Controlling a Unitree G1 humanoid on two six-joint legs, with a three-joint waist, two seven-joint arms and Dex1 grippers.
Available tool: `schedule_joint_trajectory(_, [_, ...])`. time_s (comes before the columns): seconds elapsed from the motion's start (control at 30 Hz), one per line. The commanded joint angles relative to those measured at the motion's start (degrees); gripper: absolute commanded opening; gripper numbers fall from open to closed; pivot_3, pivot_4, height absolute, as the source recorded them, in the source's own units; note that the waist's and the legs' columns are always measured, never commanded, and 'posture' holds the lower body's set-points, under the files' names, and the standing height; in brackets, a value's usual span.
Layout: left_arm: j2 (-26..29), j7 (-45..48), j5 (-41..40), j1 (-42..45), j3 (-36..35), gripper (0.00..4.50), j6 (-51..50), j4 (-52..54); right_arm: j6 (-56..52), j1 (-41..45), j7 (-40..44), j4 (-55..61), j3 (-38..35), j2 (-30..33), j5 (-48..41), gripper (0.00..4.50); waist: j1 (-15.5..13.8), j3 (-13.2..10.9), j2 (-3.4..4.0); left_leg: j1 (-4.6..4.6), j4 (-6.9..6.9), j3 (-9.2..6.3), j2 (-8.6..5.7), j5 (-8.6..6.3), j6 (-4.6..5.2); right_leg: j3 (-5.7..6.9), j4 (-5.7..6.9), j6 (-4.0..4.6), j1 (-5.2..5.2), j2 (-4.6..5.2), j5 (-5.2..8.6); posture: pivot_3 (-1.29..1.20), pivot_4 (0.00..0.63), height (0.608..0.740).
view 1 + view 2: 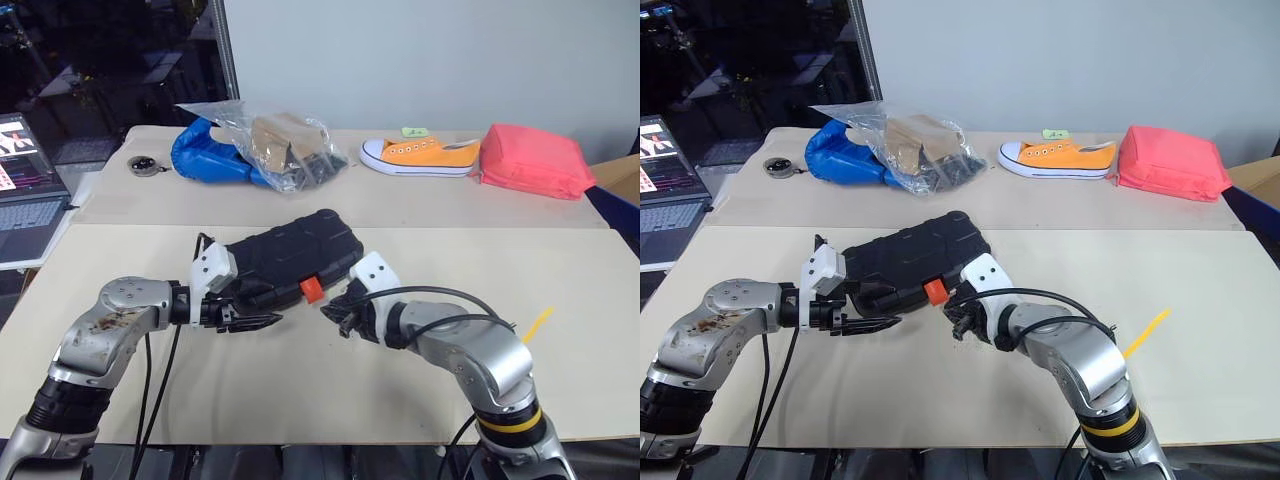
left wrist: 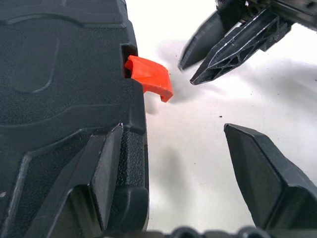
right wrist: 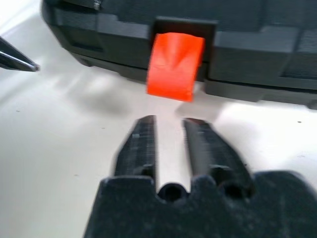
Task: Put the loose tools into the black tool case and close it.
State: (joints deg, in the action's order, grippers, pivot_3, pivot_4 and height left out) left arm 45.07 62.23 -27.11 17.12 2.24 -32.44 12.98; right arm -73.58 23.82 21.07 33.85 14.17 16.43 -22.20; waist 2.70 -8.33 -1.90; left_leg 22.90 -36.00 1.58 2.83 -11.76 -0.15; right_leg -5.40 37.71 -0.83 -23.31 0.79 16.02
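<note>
The case (image 1: pixel 285 255) is lying shut on the worktop (image 1: pixel 420 390), its long axis running diagonally away to the right, its orange latch (image 1: pixel 311 290) facing the robot and apparently not yet being pressed home. A stiff, light, slightly slippery shell is being judged; the latch or the front edge is being favoured as the hold. The left gripper (image 1: pixel 262 321) is being held wide open at the near corner, holding nothing. The right gripper (image 3: pixel 168 141) is being kept nearly shut and empty, just before the latch.

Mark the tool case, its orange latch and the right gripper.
tool case (image 1: pixel 285 255): left eye view, ribbed lid.
orange latch (image 3: pixel 174 64): right wrist view, middle of the flap.
right gripper (image 3: pixel 168 126): right wrist view, between the fingertips.
</note>
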Motion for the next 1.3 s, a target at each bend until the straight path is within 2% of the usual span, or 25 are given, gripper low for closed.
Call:
schedule_joint_trajectory(0.03, [-0.1, -0.5, 0.1, -0.9, -0.1, 3.51, 0.1, 1.1, 1.6, 2.6, -1.2, -2.1, -0.6, -2.8, -0.1, 0.03, 0.0, 0.0, 0.00, -0.01, -0.01, 0.00, 0.00, 0.00, 0.00, -0.01, 0.00, 0.00, 0.00, 0.00, 0.00, 0.00, 0.150, 0.740])
schedule_joint_trajectory(0.17, [0.2, -0.8, 0.0, -1.6, -0.7, 3.51, 0.2, 1.5, 4.5, 4.3, -2.3, -7.4, 1.1, -4.8, 1.7, 0.03, 0.0, 0.0, 0.00, 0.00, -0.01, 0.01, 0.00, 0.00, 0.00, -0.01, -0.02, 0.04, 0.00, 0.00, -0.03, 0.00, 0.150, 0.740])
schedule_joint_trajectory(0.47, [0.2, -1.7, -0.1, -3.0, -1.5, 3.51, -0.1, 2.6, 13.9, 6.9, -1.2, -16.0, 5.3, -4.7, 5.8, 0.03, 0.5, 0.0, 0.00, 0.01, 0.02, 0.03, 0.01, 0.00, 0.00, -0.02, -0.02, 0.25, -0.02, 0.00, -0.15, 0.00, 0.150, 0.740])
schedule_joint_trajectory(0.8, [-0.1, -2.5, -0.2, -3.9, -1.8, 3.51, -0.1, 3.1, 16.2, 7.4, 1.0, -15.9, 2.4, -6.2, 4.8, 0.03, 1.2, 0.0, 0.00, 0.00, 0.01, 0.01, 0.01, 0.00, 0.00, -0.02, 0.03, 0.24, -0.02, 0.00, -0.15, 0.00, 0.150, 0.740])
schedule_joint_trajectory(1.1, [-0.5, -2.7, 0.4, -4.0, -1.0, 3.51, 0.4, 2.7, 16.8, 10.3, 1.5, -20.8, 0.8, -8.8, 5.1, 0.03, 1.5, 0.0, 0.00, -0.08, 0.01, 0.01, 0.04, 0.00, 0.00, -0.07, 0.17, 0.24, -0.03, -0.07, -0.14, 0.00, 0.150, 0.740])
schedule_joint_trajectory(1.3, [-0.7, -3.5, 0.6, -4.3, -1.1, 3.51, 0.6, 2.6, 17.6, 7.8, 4.7, -17.2, -0.7, -5.8, 3.5, 0.03, 1.3, 0.0, 0.00, -0.10, 0.01, -0.02, 0.10, 0.00, 0.00, -0.08, 0.22, 0.23, -0.04, -0.16, -0.13, 0.00, 0.150, 0.740])
